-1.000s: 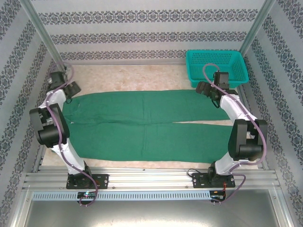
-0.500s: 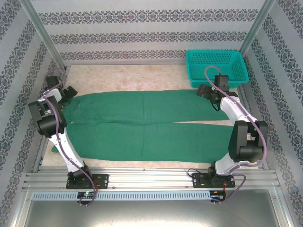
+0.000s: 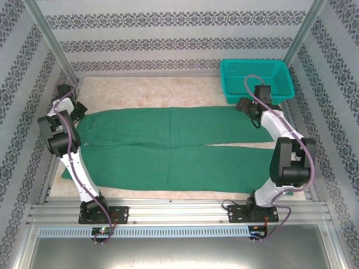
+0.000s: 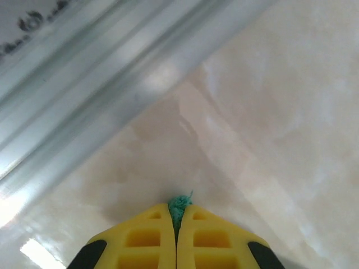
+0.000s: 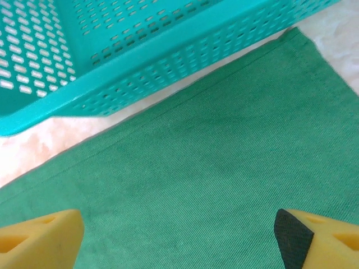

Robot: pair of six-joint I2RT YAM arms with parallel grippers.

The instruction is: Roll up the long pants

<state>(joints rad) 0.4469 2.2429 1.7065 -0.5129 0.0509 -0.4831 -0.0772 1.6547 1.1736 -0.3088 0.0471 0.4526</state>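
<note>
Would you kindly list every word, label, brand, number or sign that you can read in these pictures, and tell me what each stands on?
There is no readable text.
The patterned wall carries ornament, not letters; its dark marks at the top left of the left wrist view are too blurred to read.
The long pants and the teal basket show no print or label.
</note>
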